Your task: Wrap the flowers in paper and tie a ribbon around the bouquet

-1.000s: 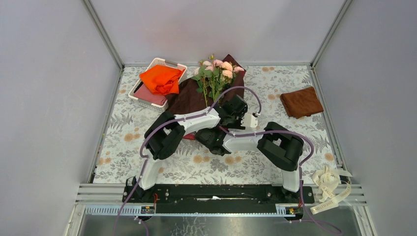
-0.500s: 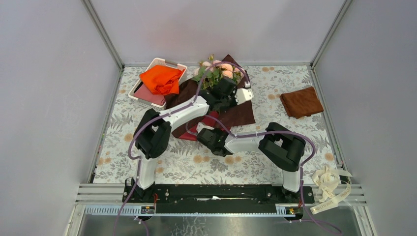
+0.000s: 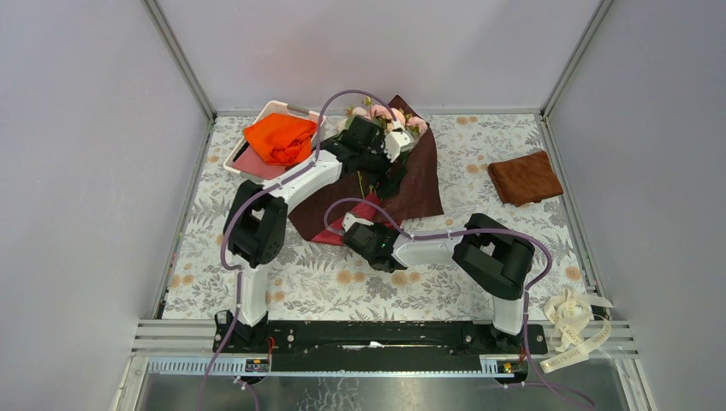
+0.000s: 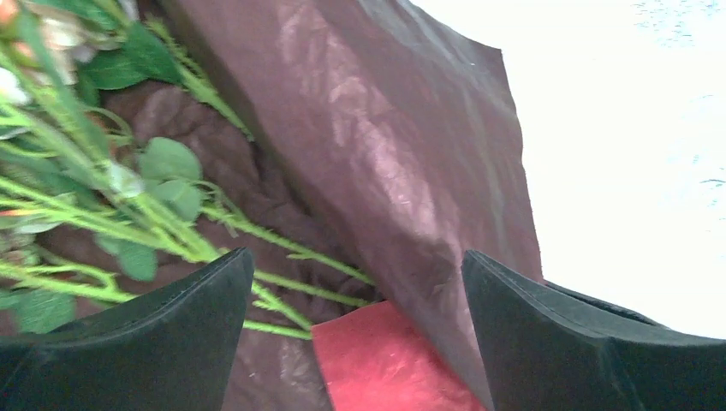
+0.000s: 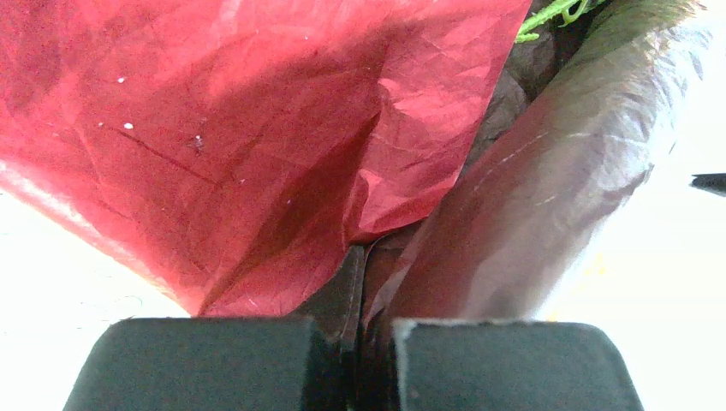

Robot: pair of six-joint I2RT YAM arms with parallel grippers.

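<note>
From above, the ribbon [image 3: 572,318] lies by the table's [image 3: 479,287] near right corner, its lettering too small to read. The left arm [image 3: 295,181] reaches farther back over the flowers [image 3: 377,112] than a second ago.

At the left wrist, the left gripper [image 4: 355,265] gapes wide and holds nothing, above green stems on the paper [image 4: 402,145].

At the right wrist, the right gripper [image 5: 358,342] is clamped on the paper's near edge.

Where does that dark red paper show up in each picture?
Top view: the paper lies mid-table, under the flowers.
Left wrist: the paper fills the middle, right of the green stems.
Right wrist: the paper fills most of the frame.
Shared landmark: the flowers; right wrist shows only stem tips, top right.
</note>
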